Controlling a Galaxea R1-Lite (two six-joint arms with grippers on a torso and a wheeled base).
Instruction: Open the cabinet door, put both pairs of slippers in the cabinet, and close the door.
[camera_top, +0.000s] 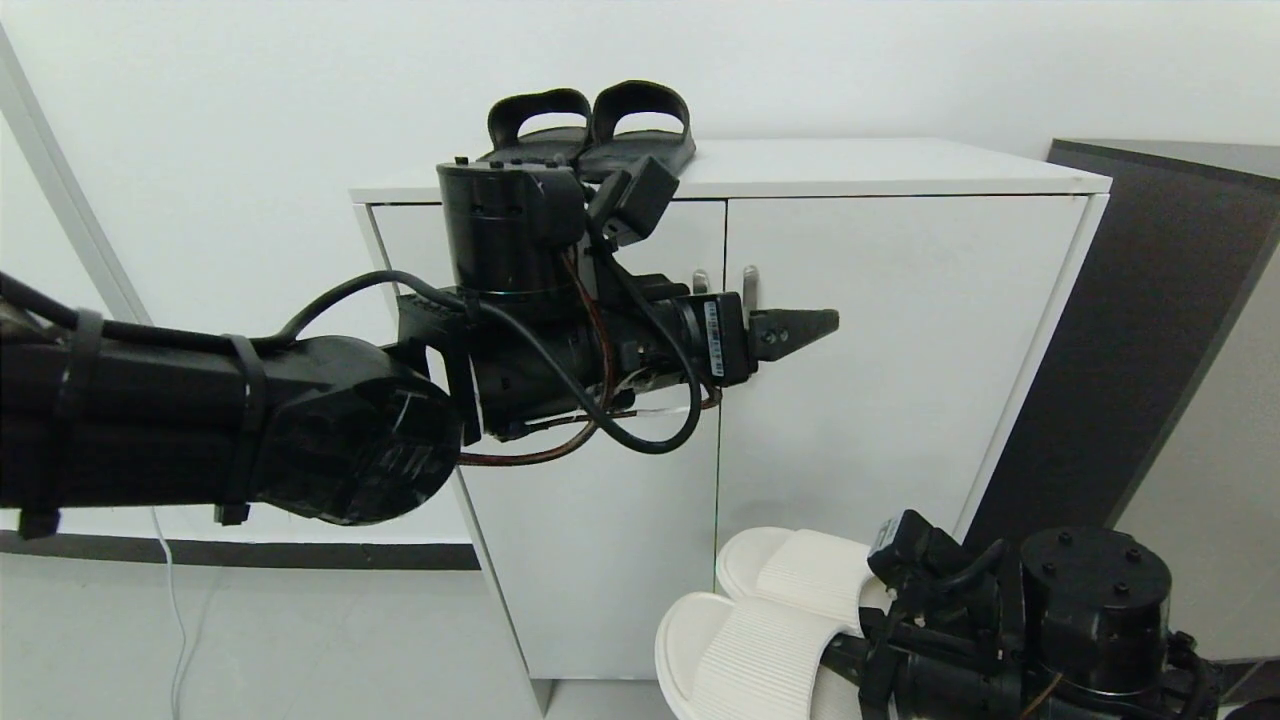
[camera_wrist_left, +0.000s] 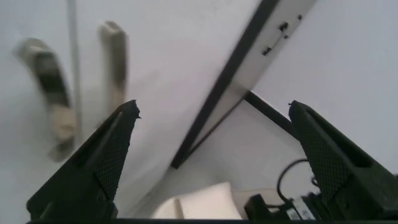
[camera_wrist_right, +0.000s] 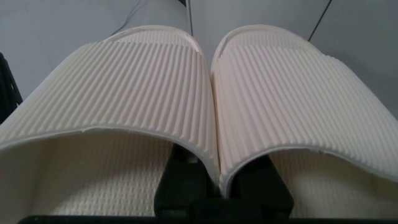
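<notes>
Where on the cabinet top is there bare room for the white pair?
The cabinet top is bare from the black slippers across to its right edge. Crowded: its left part, with those slippers, and the handles, where the left end effector hovers open.

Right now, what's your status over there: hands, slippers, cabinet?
Left gripper open, at the door handles. Right gripper shut on white slippers. Cabinet doors closed; black slippers on top. Held pair sits low before the doors.
</notes>
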